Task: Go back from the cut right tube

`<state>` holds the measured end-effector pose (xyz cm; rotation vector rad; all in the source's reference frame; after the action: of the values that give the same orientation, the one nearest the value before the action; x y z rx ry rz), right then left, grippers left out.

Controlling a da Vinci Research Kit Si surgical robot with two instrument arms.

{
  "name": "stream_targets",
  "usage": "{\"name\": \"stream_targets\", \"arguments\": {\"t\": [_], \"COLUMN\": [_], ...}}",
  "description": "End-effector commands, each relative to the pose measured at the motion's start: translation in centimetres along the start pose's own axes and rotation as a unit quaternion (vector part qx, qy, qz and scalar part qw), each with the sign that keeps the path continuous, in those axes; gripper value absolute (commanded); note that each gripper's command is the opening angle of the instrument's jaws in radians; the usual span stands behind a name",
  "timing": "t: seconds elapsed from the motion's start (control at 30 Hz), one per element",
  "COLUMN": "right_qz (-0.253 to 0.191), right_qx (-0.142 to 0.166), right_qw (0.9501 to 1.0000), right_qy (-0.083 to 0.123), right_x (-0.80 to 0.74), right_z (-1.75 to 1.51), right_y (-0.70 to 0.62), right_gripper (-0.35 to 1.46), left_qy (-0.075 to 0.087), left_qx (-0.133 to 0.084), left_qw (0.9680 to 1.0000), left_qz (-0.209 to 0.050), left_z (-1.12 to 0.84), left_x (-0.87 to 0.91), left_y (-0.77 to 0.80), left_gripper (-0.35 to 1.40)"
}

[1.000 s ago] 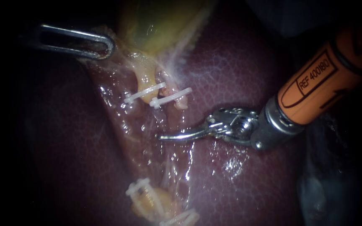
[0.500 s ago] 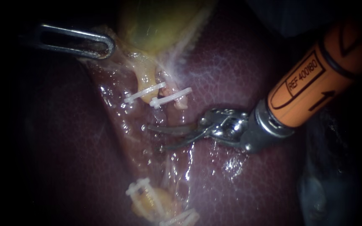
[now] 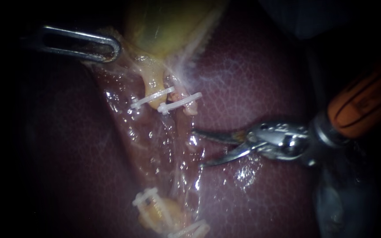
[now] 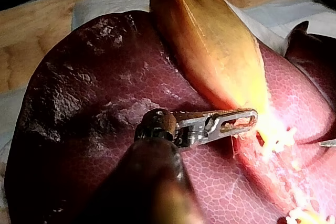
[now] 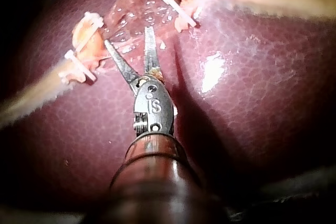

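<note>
The right tube [image 3: 190,109] is seen divided, its clipped stump near the right tool [image 3: 199,147], whose jaws are spread and empty. Withdrawal is judged hardly begun, the tips lying close to the cut. The gallbladder [image 3: 164,26] is pinched by the left tool [image 3: 112,49].

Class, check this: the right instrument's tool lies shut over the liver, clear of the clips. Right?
No: the right instrument's tool is open, visibly parted at the tip in the endoscope view, nothing gripped. It does lie over the liver, clear of the clips.
</note>
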<state>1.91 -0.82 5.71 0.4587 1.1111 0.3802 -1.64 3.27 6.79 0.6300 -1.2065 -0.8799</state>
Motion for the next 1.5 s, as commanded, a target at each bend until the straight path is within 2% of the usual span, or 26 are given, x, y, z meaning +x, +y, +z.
{"name": "stream_targets", "arguments": {"t": [0.03,0.1,0.2,0.4,0.53,0.63,0.73,0.97,1.1,1.23,1.5], "right_qz": [-0.015,-0.044,-0.074,-0.096,-0.102,-0.104,-0.099,-0.088,-0.087,-0.087,-0.086], "right_qx": [-0.007,-0.022,-0.038,-0.064,-0.075,-0.084,-0.092,-0.093,-0.092,-0.091,-0.085], "right_qw": [0.9995,0.9963,0.9901,0.9784,0.9720,0.9688,0.9681,0.9690,0.9692,0.9694,0.9704], "right_qy": [-0.025,-0.071,-0.113,-0.172,-0.198,-0.208,-0.211,-0.211,-0.211,-0.211,-0.209], "right_x": [0.03,0.11,0.20,0.39,0.43,0.42,0.42,0.42,0.41,0.40,0.40], "right_z": [-0.07,-0.21,-0.40,-0.56,-0.56,-0.56,-0.56,-0.57,-0.57,-0.59,-0.59], "right_y": [-0.01,-0.03,-0.10,-0.25,-0.30,-0.30,-0.29,-0.29,-0.28,-0.27,-0.27], "right_gripper": [1.44,1.44,1.44,1.44,1.44,1.44,1.44,1.44,1.44,1.44,1.44], "left_qy": [0.000,0.000,0.000,0.000,0.000,-0.001,-0.001,0.021,0.030,0.032,0.032], "left_qx": [0.001,0.001,0.001,0.001,0.000,-0.001,-0.001,0.002,0.002,0.004,0.004], "left_qw": [1.0000,1.0000,1.0000,1.0000,1.0000,1.0000,1.0000,0.9996,0.9995,0.9994,0.9994], "left_qz": [0.000,0.000,0.000,0.000,0.000,0.001,0.003,0.018,0.012,0.010,0.009], "left_z": [0.00,0.00,0.00,0.02,0.03,0.05,0.10,0.54,0.76,0.77,0.75], "left_x": [0.00,0.00,0.00,0.00,0.01,0.03,0.09,0.50,0.66,0.69,0.67], "left_y": [0.00,0.00,0.00,0.01,0.02,0.02,0.04,0.17,0.33,0.42,0.40], "left_gripper": [-0.35,-0.35,-0.35,-0.35,-0.35,-0.35,-0.35,-0.35,-0.35,-0.35,-0.35]}}
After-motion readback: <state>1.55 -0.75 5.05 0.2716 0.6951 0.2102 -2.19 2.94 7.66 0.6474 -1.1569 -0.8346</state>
